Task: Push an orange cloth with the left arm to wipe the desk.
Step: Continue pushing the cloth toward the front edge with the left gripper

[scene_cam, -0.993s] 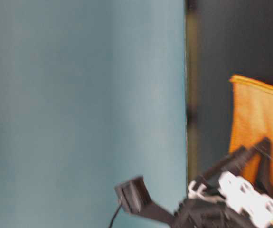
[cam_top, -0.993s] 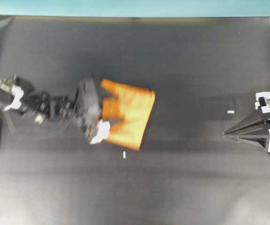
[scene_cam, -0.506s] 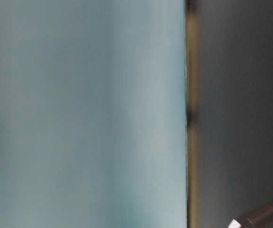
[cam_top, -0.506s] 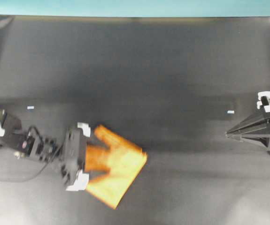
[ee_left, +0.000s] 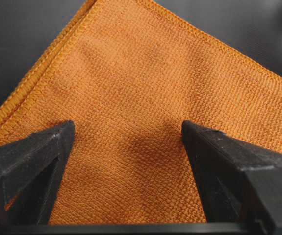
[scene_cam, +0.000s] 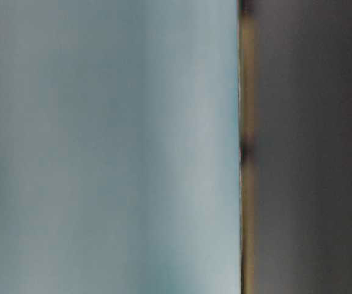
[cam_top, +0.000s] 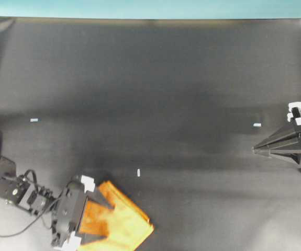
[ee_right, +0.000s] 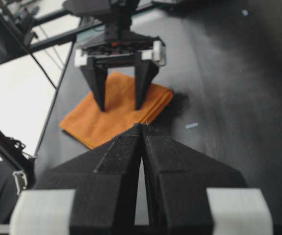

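At the lower left of the overhead view the left arm (cam_top: 14,191) reaches in low over the desk (cam_top: 155,78), its gripper (cam_top: 95,217) spread wide with both black fingers planted on the orange cloth (cam_top: 121,225). The wrist view shows those fingers (ee_left: 33,156) well apart, tips pressing down onto the weave rather than pinching it, so nothing is clasped between them. The cloth lies flat near the desk's bottom edge, turned diagonally like a diamond, one stitched corner pointing up and away from the gripper; being roughly square, it has no clear long axis. A small white tape mark (cam_top: 138,172) sits just above it. Far right, the right gripper (cam_top: 256,150) hovers with its fingers pressed together into a point, holding nothing. No writing is legible anywhere.
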